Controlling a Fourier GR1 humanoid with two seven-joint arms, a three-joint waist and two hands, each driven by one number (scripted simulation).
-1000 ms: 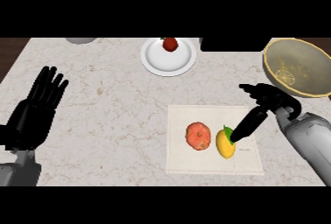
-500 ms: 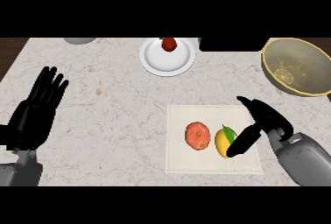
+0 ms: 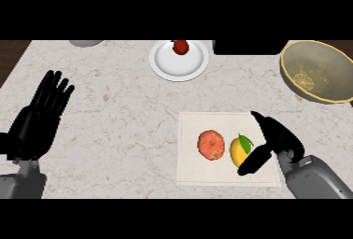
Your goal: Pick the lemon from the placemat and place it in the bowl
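A yellow lemon (image 3: 238, 150) with a green leaf lies on the white placemat (image 3: 193, 172), right of an orange-red round fruit (image 3: 211, 144). My right hand (image 3: 276, 137) sits just right of the lemon, thumb down along the lemon's right side, fingers stretched toward the far edge of the mat; nothing is curled round the lemon. The brass-coloured bowl (image 3: 302, 58) stands at the far right of the counter. At the left edge my left hand (image 3: 40, 121) rests open, fingers up.
A white plate (image 3: 179, 63) holding a small red fruit (image 3: 180, 46) stands at the back centre. A grey object (image 3: 86, 43) peeks in at the back left, a dark block (image 3: 248, 46) at the back. Marble counter lies between the mat and left hand.
My right hand has drawn back toward me and lowered beside the lemon, its thumb now against the lemon's right side. The left hand and the lemon have not moved.
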